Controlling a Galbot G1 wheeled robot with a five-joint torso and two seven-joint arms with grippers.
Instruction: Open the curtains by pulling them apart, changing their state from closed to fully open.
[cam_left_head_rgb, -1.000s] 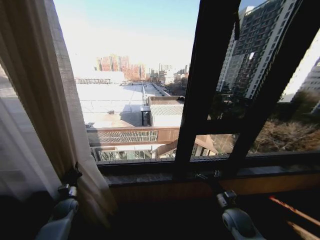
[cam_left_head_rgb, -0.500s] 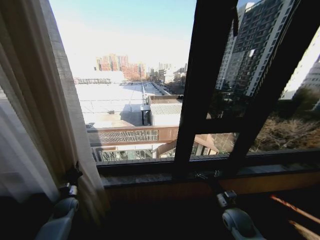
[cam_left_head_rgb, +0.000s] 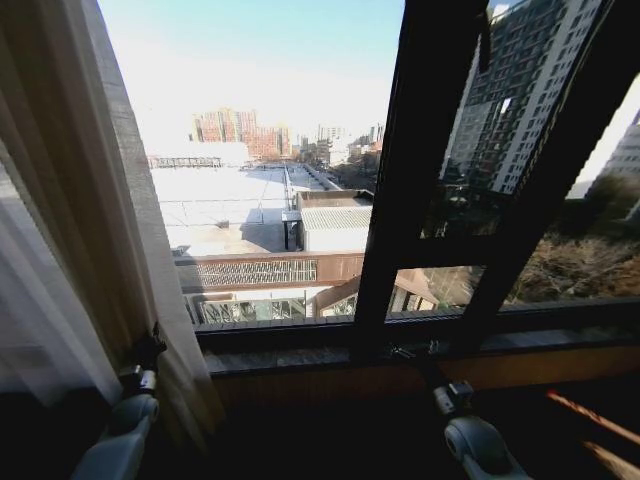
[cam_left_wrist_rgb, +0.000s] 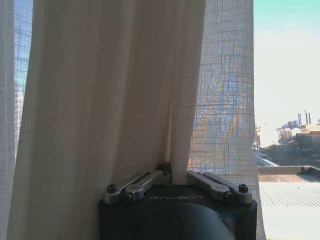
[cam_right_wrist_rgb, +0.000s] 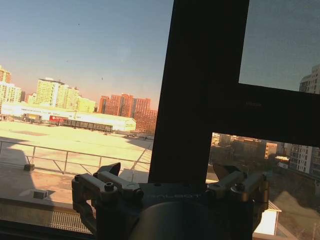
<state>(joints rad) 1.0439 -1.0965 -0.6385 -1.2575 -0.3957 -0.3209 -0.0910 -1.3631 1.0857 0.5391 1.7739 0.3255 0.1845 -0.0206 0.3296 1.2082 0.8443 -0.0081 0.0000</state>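
Note:
The cream curtain (cam_left_head_rgb: 70, 200) hangs gathered in thick folds at the left edge of the window, with a sheer white layer (cam_left_head_rgb: 25, 320) beside it. My left gripper (cam_left_head_rgb: 150, 345) is low at the curtain's inner edge. In the left wrist view the left gripper (cam_left_wrist_rgb: 172, 176) is shut on a vertical fold of the curtain (cam_left_wrist_rgb: 100, 100). My right gripper (cam_left_head_rgb: 408, 352) sits low by the sill in front of the black window frame bar (cam_left_head_rgb: 420, 180). In the right wrist view the right gripper (cam_right_wrist_rgb: 172, 182) is open with nothing between its fingers.
The glass from the curtain to the black frame bar (cam_right_wrist_rgb: 200, 90) is uncovered and shows rooftops and towers outside. A dark stone sill (cam_left_head_rgb: 300, 360) runs across below the window, above a wooden panel. The floor area beneath is in shadow.
Almost nothing differs. The whole picture has shifted slightly, and the curtain's lower edge sits a touch farther left than a second ago. Both arms hold their places.

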